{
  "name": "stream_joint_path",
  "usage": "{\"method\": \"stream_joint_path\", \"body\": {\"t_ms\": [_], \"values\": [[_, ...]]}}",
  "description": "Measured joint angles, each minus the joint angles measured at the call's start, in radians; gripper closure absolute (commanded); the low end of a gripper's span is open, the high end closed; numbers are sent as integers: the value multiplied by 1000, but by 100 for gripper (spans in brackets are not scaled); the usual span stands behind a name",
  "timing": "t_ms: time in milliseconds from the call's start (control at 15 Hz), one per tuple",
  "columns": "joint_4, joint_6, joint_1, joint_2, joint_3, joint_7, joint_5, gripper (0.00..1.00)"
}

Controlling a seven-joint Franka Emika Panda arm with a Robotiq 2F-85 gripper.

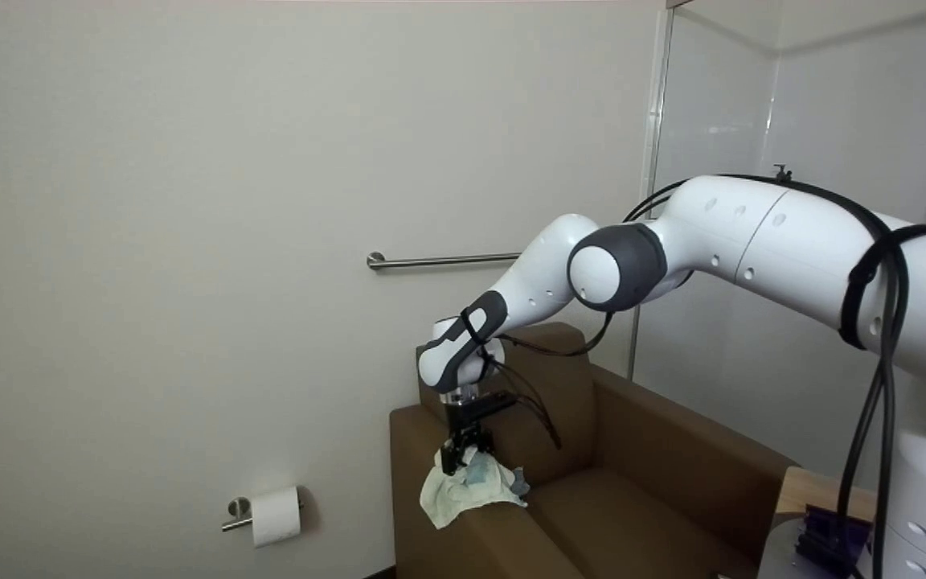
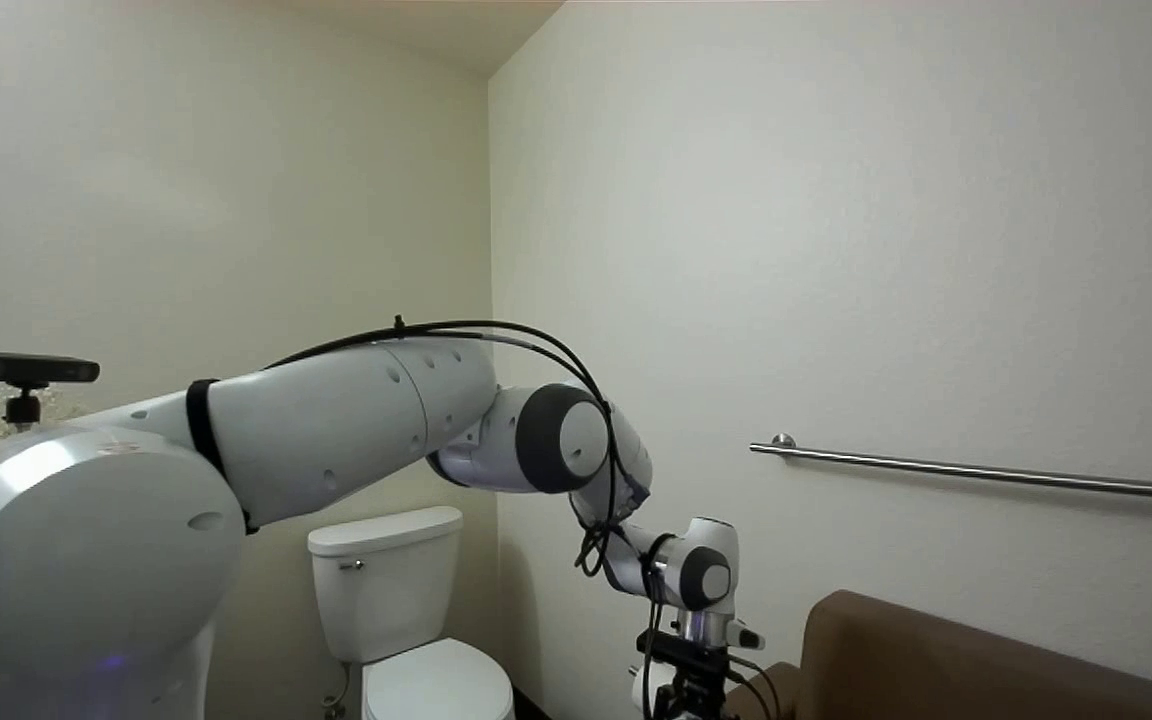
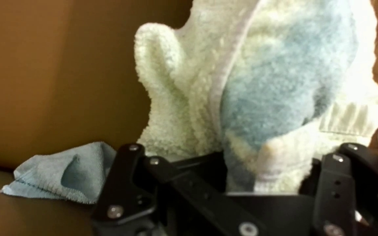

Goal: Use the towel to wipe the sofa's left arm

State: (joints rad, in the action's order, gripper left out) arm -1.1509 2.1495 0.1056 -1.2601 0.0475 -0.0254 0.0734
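The towel is pale cream with blue-grey patches. It lies draped over the top of the brown sofa's arm, at the left in an exterior view. My gripper points down at the towel. In the wrist view the gripper's jaws are closed around a bunched fold of the towel, which fills the gap between them. A blue-grey cloth corner shows at lower left; whether it joins the towel is hidden. In an exterior view the gripper is cut off by the bottom edge and the towel is out of view.
The sofa's backrest stands behind the gripper, with the seat beside the arm. A toilet paper roll and a metal bar are on the wall. A toilet stands farther off. Cables hang by the wrist.
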Motion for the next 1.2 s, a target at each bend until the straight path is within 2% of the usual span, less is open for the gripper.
{"method": "stream_joint_path", "body": {"t_ms": [400,867,1000,1200], "values": [[-240,39,1,118,-15,0,6,95],[-528,190,1,248,-31,0,6,95],[-583,213,1,272,-35,0,6,95],[-603,220,2,280,-37,0,6,95]]}}
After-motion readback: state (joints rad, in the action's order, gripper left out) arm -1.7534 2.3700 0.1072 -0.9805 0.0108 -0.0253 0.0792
